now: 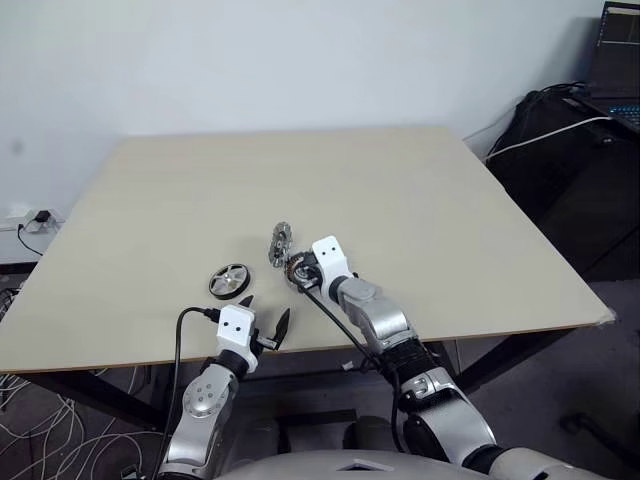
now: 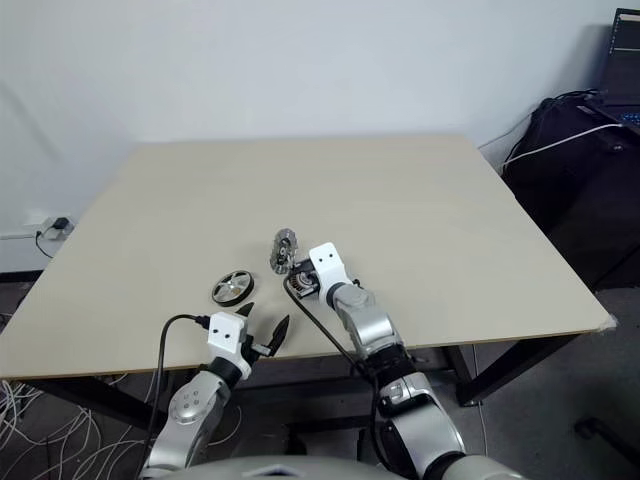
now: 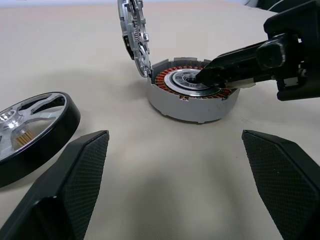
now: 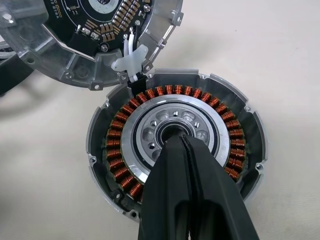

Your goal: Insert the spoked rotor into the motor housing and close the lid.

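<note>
The housing point(image 4: 175, 145) sat at the counter's point(image 1: 420, 200) lower middle, its copper windings bare. The lid point(image 4: 95, 40) stood tilted at its upper-left edge, cut off by the frame. The right pincer point(image 4: 181, 142), closed and empty, pressed its tips into the silver centre, hiding part of the ring. The left pincer point(image 1: 265, 322) hung open at the near edge. The rotor point(image 1: 230, 281) lay lower left, half cut off in the left wrist view.

The motor housing point(image 4: 172, 145) shows glossy copper windings in a matt grey metal shell; the black fingers point(image 3: 65, 195) look textured, the pale desk point(image 1: 400, 190) smooth and matt.
</note>
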